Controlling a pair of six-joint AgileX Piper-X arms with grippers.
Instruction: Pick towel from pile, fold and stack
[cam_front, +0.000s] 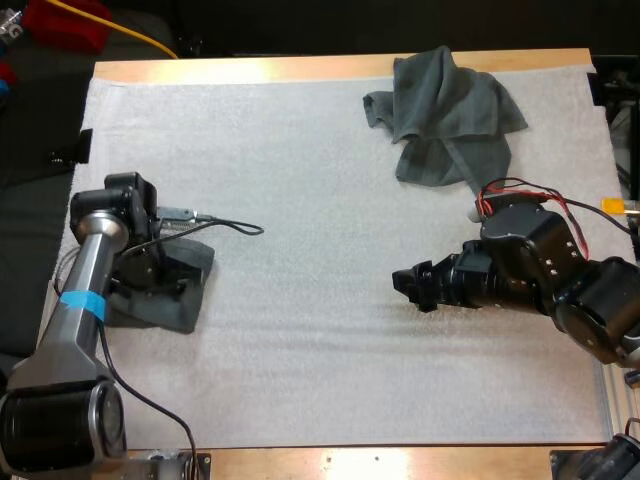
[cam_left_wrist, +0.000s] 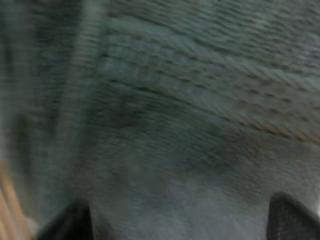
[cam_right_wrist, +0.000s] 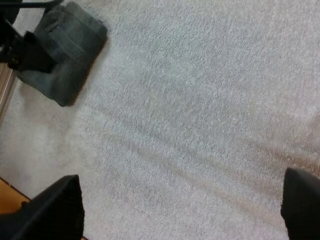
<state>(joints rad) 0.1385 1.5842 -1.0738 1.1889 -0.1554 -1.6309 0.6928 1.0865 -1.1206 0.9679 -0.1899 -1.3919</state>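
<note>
A folded dark grey-green towel (cam_front: 170, 290) lies on the left side of the mat, and my left gripper (cam_front: 152, 272) points straight down onto it. In the left wrist view the towel's weave (cam_left_wrist: 165, 110) is very close, and the left gripper (cam_left_wrist: 182, 222) is open, its fingertips (cam_left_wrist: 75, 222) wide apart. A crumpled towel (cam_front: 445, 115) sits at the far right of the mat. My right gripper (cam_front: 408, 285) hovers high over bare mat right of centre, pointing left. It is open (cam_right_wrist: 180, 215) with nothing between its fingers. Beyond it lies the folded towel (cam_right_wrist: 65, 50), with the left arm on it.
The white mat (cam_front: 320, 330) covers most of the wooden table (cam_front: 300, 68). Bare mat stretches between the two arms and along the near edge. The table's wooden edge (cam_right_wrist: 10, 192) shows close to my right gripper's finger.
</note>
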